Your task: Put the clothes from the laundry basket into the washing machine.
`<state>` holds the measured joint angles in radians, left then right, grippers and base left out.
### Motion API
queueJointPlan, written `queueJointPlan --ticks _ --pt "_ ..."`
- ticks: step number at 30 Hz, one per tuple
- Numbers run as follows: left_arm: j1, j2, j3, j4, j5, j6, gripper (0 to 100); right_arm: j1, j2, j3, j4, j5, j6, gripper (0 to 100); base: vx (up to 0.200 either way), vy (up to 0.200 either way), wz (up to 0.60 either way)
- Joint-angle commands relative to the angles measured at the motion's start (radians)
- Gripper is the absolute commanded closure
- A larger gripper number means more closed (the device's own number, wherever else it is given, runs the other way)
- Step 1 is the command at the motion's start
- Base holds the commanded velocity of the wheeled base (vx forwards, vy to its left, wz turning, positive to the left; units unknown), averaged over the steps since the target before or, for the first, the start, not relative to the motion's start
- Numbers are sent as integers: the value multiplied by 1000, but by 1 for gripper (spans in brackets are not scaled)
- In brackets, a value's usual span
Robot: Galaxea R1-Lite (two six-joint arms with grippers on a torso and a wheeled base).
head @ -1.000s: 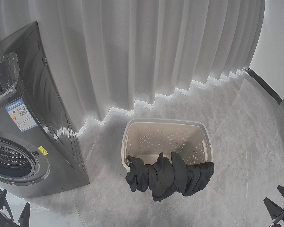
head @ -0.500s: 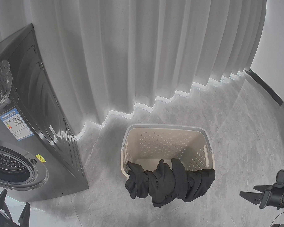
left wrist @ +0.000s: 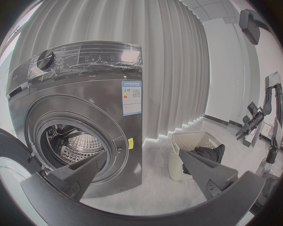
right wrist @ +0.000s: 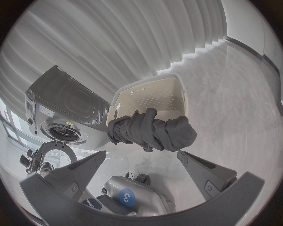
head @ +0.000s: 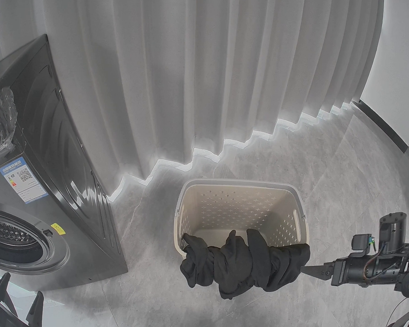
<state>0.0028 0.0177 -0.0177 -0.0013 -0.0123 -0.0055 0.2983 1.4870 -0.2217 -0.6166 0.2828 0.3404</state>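
Head view, laundry basket: the cream laundry basket (head: 239,186) stands on the grey floor (head: 346,175) at lower centre of the frame.
Head view, clothes: dark clothes (head: 241,261) hang in a twisted bundle over the basket's near rim, part inside and part outside.
Head view, washing machine: the washing machine (head: 56,187) is at the left edge, its round opening facing the lower left corner.
Head view, right gripper: the right gripper (head: 314,271) is at lower right, pointing at the right end of the clothes and just beside it.
Head view, left gripper: the left gripper (head: 19,293) is in the lower left corner, below the machine's opening.
Head view, backdrop: a grey curtain (head: 216,82) fills the upper frame.
Left wrist view, claw: the left gripper (left wrist: 140,153) is spread wide, holding nothing.
Left wrist view, machine: the washing machine (left wrist: 88,88) has its door (left wrist: 11,164) swung open; the laundry basket (left wrist: 188,141) with the clothes (left wrist: 210,153) stands beside it.
Right wrist view, claw: the right gripper (right wrist: 141,153) is spread wide and holds nothing, with the clothes (right wrist: 153,132) ahead between its fingers' lines, untouched.
Right wrist view, basket: the laundry basket (right wrist: 159,97) lies behind the clothes, the washing machine (right wrist: 67,100) beside it.
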Motion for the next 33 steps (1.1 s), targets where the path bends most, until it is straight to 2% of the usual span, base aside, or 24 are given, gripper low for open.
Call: queueJointPlan --ticks 1,6,11,21,24,26,27,33 --pt "0 -15 18 0 0 -1 0 44 223 -7 -98 -5 38 0 0 0 0" --pt "0 -15 18 0 0 -1 0 38 328 -28 -196 -22 49 0 0 0 0" --pt "0 -15 18 0 0 -1 0 36 432 -31 -324 -54 92 0 0 0 0" --pt "0 -15 18 0 0 -1 0 38 621 -33 -506 -86 106 0 0 0 0" --pt "0 -15 18 0 0 -1 0 39 650 -36 -546 -88 131 0 0 0 0" --pt "0 -15 18 0 0 -1 0 42 682 -38 -609 -97 173 0 0 0 0" --pt "0 -15 18 0 0 -1 0 42 693 -41 -627 -103 177 0 0 0 0" --pt "0 -15 18 0 0 -1 0 41 734 -67 -655 -116 181 0 0 0 0"
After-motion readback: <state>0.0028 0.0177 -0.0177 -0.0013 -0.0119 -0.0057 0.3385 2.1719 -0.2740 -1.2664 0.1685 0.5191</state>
